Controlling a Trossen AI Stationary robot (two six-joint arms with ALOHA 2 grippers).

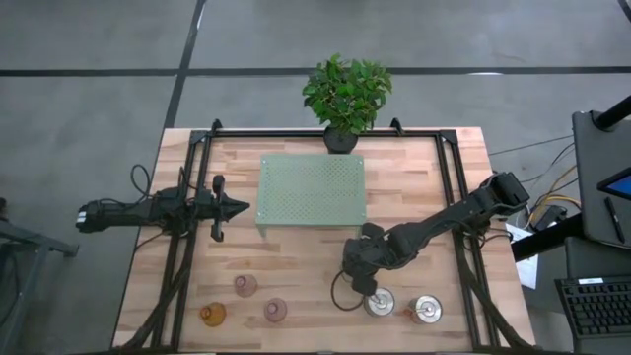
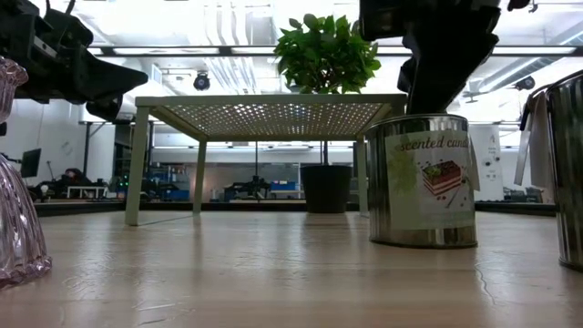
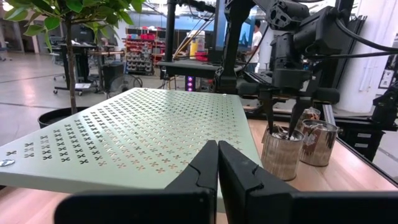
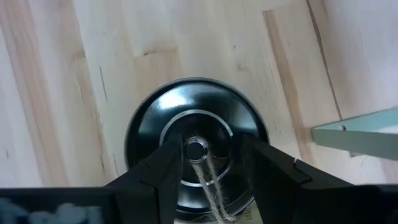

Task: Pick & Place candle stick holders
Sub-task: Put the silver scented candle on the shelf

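Two shiny silver holders stand near the table's near edge, one (image 1: 380, 302) under my right gripper and one (image 1: 426, 310) to its right. Two pinkish glass holders (image 1: 245, 285) (image 1: 275, 310) and an amber one (image 1: 212, 314) stand at the near left. My right gripper (image 4: 210, 146) is open and points down at the first silver holder's closed lid (image 4: 196, 93). Its fingers stand on either side of the lid's knob. My left gripper (image 1: 240, 207) is shut and empty, held level left of the green stand. My right gripper comes at the silver holder (image 3: 281, 152) from above with its fingers (image 3: 271, 118) lowered to the lid's knob. I cannot tell whether they touch the knob. The holder stands upright on the table.
The pale green perforated stand (image 1: 311, 192) is at the table's middle, and the potted plant (image 1: 345, 94) is behind it at the far edge. Black frame rails (image 1: 187, 247) run along both sides. Bare wood lies between the glass and silver holders.
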